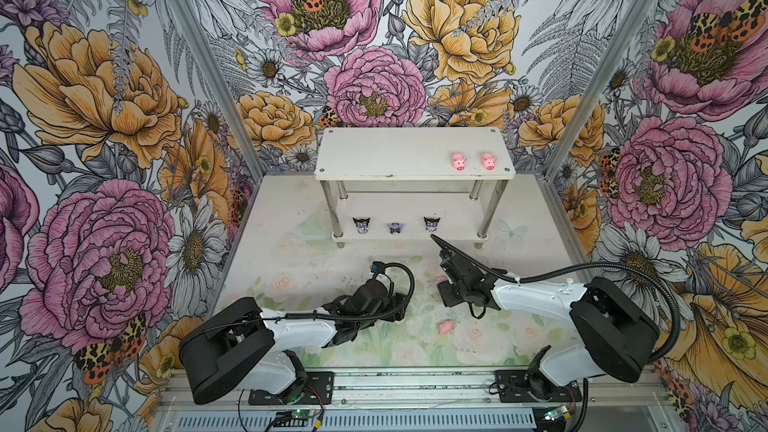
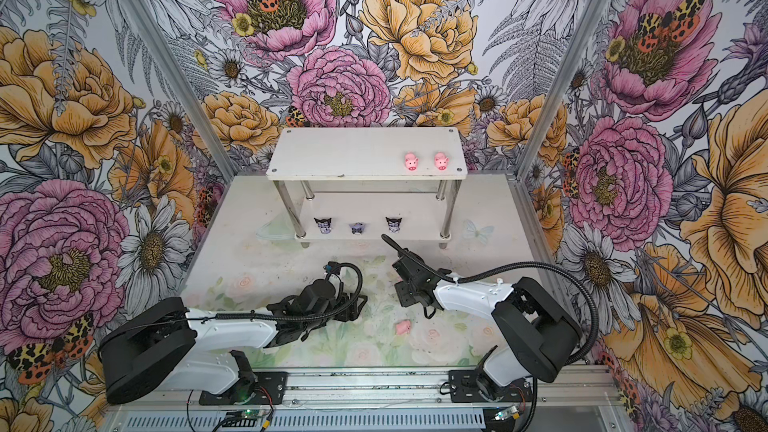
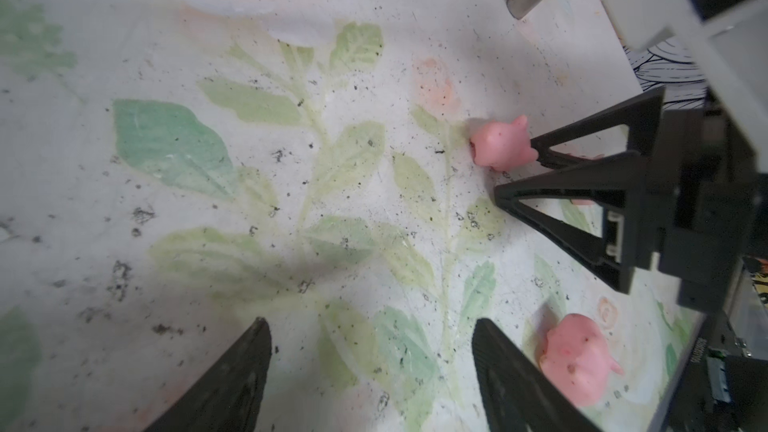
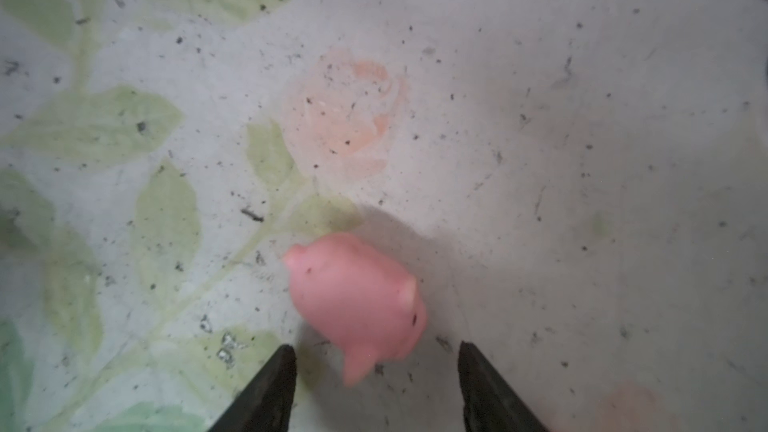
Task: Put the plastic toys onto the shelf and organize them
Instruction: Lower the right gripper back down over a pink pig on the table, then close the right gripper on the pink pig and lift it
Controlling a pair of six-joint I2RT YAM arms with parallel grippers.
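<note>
2 pink pigs [image 1: 459, 161] [image 1: 489, 161] stand side by side at the right end of the white shelf's [image 1: 395, 151] top tier. 3 black-and-lavender eared figures [image 1: 395, 228] line the front of the lower tier.

On the floral tabletop [image 1: 291, 268], the right gripper [image 4: 375, 347] has its jaws spread just short of a loose pig [image 4: 357, 301]. In the left wrist view, 1 fingertip appears to touch the toy. The step in hand looks like this pick. The jaws should move forward, low to the table, until the round body sits fully between them. They should then close across its width, not on an ear or leg, as so small and smooth a toy could squirt free.

The left gripper [image 3: 370, 322], jaws also spread and empty, rests near a second loose pig [image 1: 446, 327]. Pink slivers behind the right gripper's fingers may be a 5th pig, but too little shows. In both top views the right gripper's tips are largely hidden beneath its own wrist.
</note>
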